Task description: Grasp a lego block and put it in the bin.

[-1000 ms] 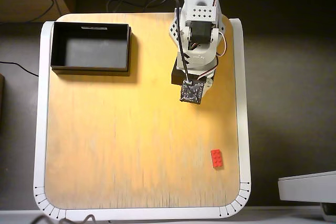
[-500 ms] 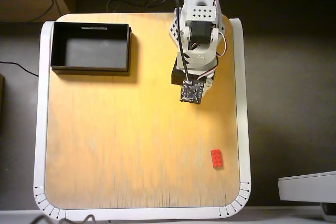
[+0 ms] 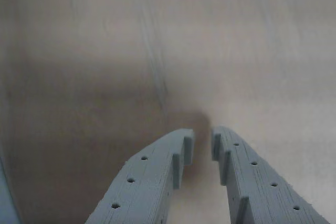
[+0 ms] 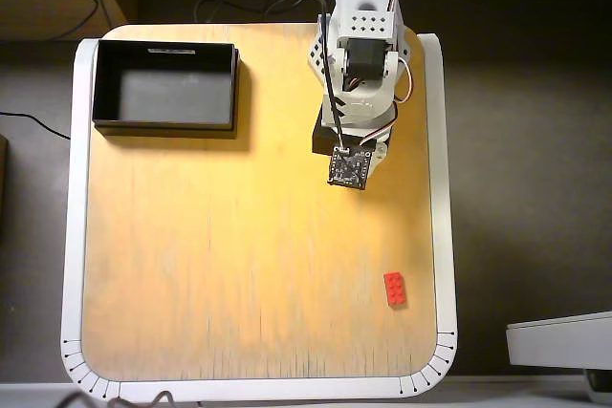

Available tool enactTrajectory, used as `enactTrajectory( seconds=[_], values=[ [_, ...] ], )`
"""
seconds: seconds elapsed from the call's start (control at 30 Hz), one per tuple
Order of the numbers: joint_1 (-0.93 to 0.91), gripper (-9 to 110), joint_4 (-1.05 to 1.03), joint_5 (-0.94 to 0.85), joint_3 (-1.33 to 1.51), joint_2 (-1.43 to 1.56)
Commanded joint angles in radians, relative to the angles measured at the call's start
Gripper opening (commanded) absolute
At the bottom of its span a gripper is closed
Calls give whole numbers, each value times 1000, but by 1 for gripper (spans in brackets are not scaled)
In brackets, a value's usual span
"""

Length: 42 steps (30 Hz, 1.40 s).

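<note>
Near the tabletop's (image 4: 239, 265) lower right corner in the overhead view lay the lego block (image 4: 395, 289), its long axis running roughly parallel to the right edge, well apart from the bin (image 4: 164, 124) at the upper left corner. The gripper (image 3: 202, 144) sat folded by the arm's base at the top edge, so the block lay below it and slightly right. In the wrist view its jaws were almost closed on nothing, only bare wood beneath.

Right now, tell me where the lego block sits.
In the overhead view the lego block lies flat on the wooden table near its lower right corner, below the arm and diagonally far from the bin at upper left.
</note>
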State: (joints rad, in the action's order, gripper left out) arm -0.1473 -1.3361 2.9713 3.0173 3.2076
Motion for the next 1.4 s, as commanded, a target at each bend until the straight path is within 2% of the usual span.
enactTrajectory(
  seconds=[0.0, 0.83, 1.17, 1.37],
  values=[
    [-14, 0, 3, -9, 156, 92],
    [-14, 0, 3, -9, 156, 92],
    [8, 0, 6, 49, 155, 86],
    [32, 0, 80, 83, 46, -78]
  ],
)
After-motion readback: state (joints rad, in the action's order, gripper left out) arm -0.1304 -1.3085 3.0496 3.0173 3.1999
